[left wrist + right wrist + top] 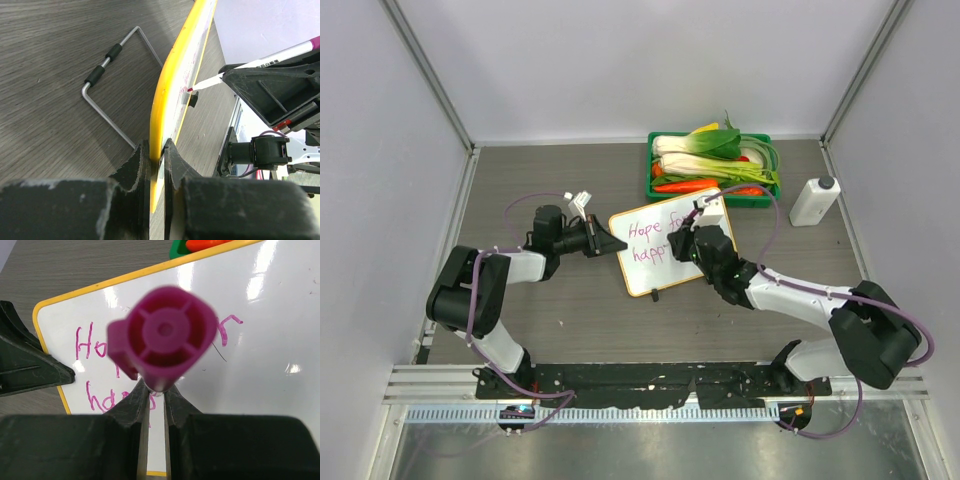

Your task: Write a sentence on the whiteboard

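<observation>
Clamping the left edge of the whiteboard (660,275), the left gripper (611,243) has both jaws pressed tight against the yellow-orange rim. The board sits mid-table at an angle, just in front of the green vegetable tray (654,190). The right gripper (686,244) has its jaws closed around a magenta marker (162,335), whose tip is right at the board's face. The sentence (646,232) shows pink "Hope fo" above "happ"; the right arm hides the rest. A white bottle (814,200) stands to the right, well apart from the board.
</observation>
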### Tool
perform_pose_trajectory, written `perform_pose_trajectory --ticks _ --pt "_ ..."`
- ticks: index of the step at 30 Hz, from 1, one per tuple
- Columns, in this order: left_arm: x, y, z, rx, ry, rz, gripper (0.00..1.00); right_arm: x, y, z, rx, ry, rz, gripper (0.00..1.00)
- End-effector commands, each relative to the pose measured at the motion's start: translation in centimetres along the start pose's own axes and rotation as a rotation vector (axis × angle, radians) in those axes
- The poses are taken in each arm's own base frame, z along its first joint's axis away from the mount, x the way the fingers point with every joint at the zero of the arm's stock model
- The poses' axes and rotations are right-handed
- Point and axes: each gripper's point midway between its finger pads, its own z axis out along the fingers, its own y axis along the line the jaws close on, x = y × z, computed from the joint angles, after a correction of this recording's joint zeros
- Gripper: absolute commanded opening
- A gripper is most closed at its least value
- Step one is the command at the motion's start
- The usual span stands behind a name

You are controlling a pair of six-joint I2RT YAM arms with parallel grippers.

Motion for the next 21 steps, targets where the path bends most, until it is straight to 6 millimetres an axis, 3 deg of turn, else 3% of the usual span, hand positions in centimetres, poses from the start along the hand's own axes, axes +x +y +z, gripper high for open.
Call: perform_pose_trajectory --ticks 1,10,21 --pt "2.5 5.1 -0.5 -0.202 0.032 -0.04 0.0 -0.1 -1.1 -0.6 0.036 -0.019 0.005 0.01" --pt "2.5 5.0 -0.4 -0.201 0.032 -0.039 0.0 0.3 -1.6 -1.4 0.041 -0.016 0.014 0.01" --pt "2.5 5.0 -0.5 -0.202 0.032 -0.04 0.0 -4.4 0.6 -1.9 -0.007 -0.1 0.035 0.02"
